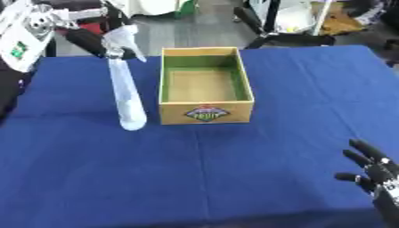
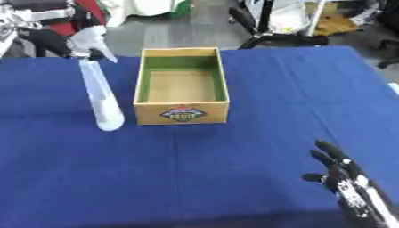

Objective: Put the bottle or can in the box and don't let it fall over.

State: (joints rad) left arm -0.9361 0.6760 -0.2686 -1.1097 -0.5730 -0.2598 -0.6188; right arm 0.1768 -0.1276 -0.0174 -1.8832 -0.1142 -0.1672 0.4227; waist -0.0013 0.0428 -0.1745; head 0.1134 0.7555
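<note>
A tall pale spray bottle with a white trigger head stands tilted just left of the wooden box, close to its left wall. My left hand comes in from the upper left, its dark fingers curled round the bottle's neck under the trigger head. The box is open-topped, green inside, with a label on its front, and nothing lies in it. My right hand hovers open at the lower right corner, fingers up, far from both.
A blue cloth covers the table. Beyond its far edge are dark chair legs and a grey floor. Bare cloth stretches in front of the box and to its right.
</note>
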